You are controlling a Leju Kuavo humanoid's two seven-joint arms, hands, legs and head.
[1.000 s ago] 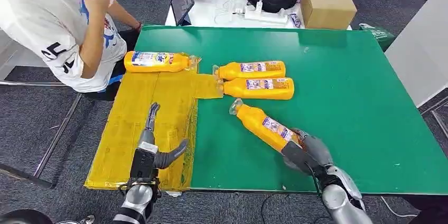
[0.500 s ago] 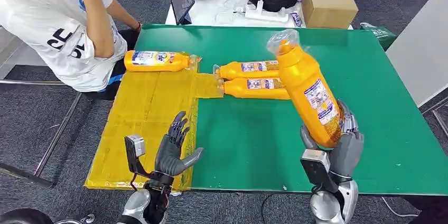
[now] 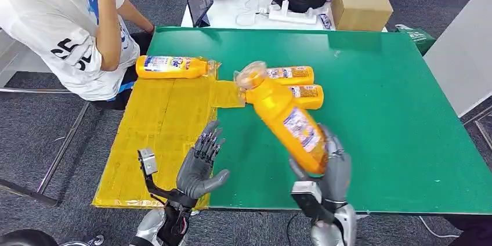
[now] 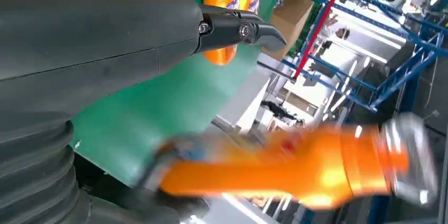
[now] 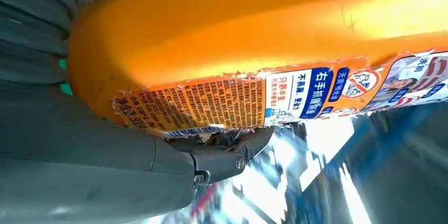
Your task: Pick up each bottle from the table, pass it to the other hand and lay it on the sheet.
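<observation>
**Between the two hands: a tilted bottle waiting to cross**

Above the near edge of the green desk (image 3: 377, 112), the right hand (image 3: 328, 167) is gripping the base of an orange bottle (image 3: 284, 119), whose long axis is slanting up and away, cap end leaning toward the robot's left. The left hand (image 3: 200, 162) is waiting just beside it, fingers spread and holding nothing, over the near edge of the yellow sheet (image 3: 156, 130). Open air is lying between them. Two bottles (image 3: 290, 75) are resting behind on the desk, and one (image 3: 171, 67) is lying at the sheet's far edge.
</observation>
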